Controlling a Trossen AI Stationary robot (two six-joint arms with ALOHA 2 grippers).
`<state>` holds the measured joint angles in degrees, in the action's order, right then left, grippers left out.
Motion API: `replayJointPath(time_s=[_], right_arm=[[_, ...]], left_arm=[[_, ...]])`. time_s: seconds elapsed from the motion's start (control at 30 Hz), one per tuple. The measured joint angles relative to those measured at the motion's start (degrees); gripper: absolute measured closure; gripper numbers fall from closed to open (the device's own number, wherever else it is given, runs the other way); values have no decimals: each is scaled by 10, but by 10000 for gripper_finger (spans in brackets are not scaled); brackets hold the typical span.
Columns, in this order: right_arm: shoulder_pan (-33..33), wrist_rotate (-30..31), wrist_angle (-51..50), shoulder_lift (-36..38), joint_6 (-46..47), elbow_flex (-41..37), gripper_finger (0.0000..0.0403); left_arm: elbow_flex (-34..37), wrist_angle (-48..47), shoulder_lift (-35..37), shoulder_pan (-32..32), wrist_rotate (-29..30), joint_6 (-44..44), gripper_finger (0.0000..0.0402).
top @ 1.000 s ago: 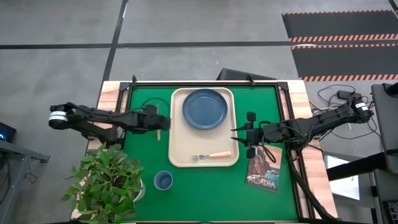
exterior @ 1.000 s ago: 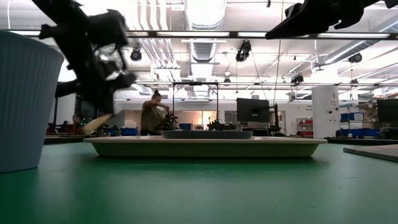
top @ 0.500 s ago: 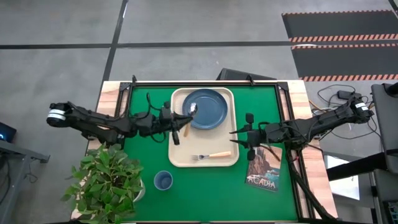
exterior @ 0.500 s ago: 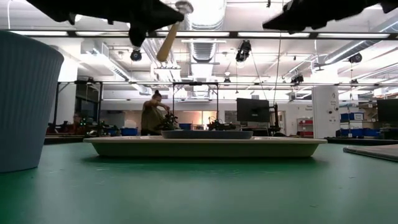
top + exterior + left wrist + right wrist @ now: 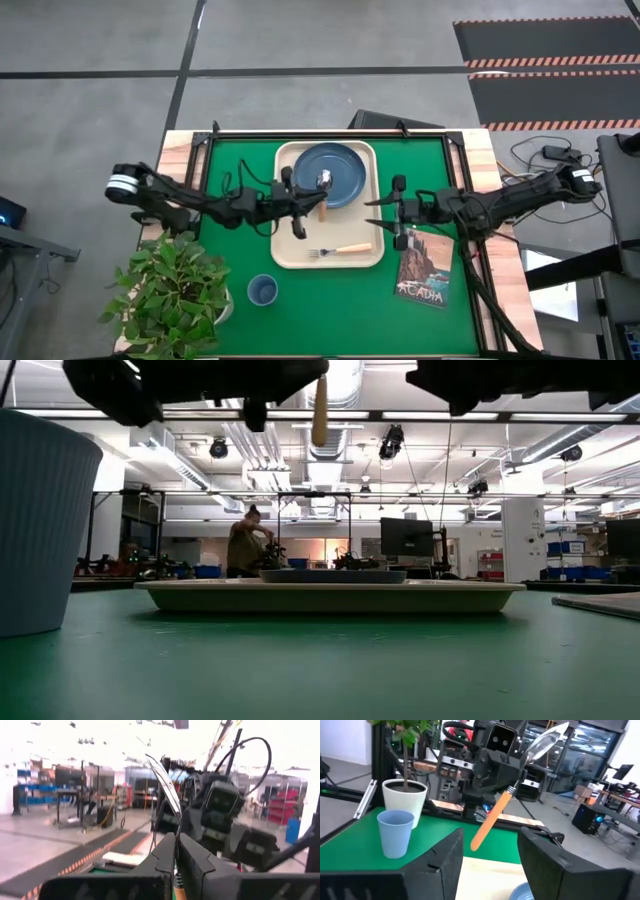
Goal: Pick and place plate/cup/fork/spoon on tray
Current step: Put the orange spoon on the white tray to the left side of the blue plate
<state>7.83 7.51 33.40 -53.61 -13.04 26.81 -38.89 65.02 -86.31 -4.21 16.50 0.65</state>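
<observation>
The left hand (image 5: 303, 205) reaches in over the cream tray (image 5: 286, 252) and holds the spoon (image 5: 313, 195) clamped between its fingers. In the high view the spoon's silver bowl sits over the middle of the dusty-blue plate (image 5: 338, 170), while its orange-tan handle slants back toward the hand over the tray's middle. The low view shows the handle (image 5: 319, 408) hanging well above the tray (image 5: 330, 596), so the spoon is in the air and touches nothing below.

The plate lies in the far half of the tray. The fork (image 5: 341, 250) lies flat in the near half, tines pointing to the left arm's side. The small blue cup (image 5: 262, 291) stands on the green bench mat (image 5: 330, 310), off the tray, just beside a potted plant (image 5: 170, 285) in a white pot.

The right hand (image 5: 392, 212) waits above the mat just beside the tray's right edge, its fingers partly open and holding nothing. A booklet (image 5: 424, 265) lies on the mat next to it.
</observation>
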Motion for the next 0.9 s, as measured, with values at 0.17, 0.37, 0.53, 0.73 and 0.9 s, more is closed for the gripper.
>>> replayJointPath(time_s=[0.17, 0.37, 0.53, 0.73, 0.9], right_arm=[[-8, 1, 88, -61, 5, 0, 227], [-19, 30, 188, -139, 28, 0, 227], [-21, 30, 239, -176, 35, 0, 227], [-22, 27, 263, -194, 41, 0, 227], [-22, 26, 259, -201, 42, 8, 227]], left_arm=[[-37, 55, -57, 0, -3, -16, 401], [-84, 55, -102, 0, -36, -22, 401], [-96, 57, -116, 0, -52, -29, 401], [-96, 63, -131, 0, -55, -29, 401], [-112, 64, -154, 0, -60, -29, 401]])
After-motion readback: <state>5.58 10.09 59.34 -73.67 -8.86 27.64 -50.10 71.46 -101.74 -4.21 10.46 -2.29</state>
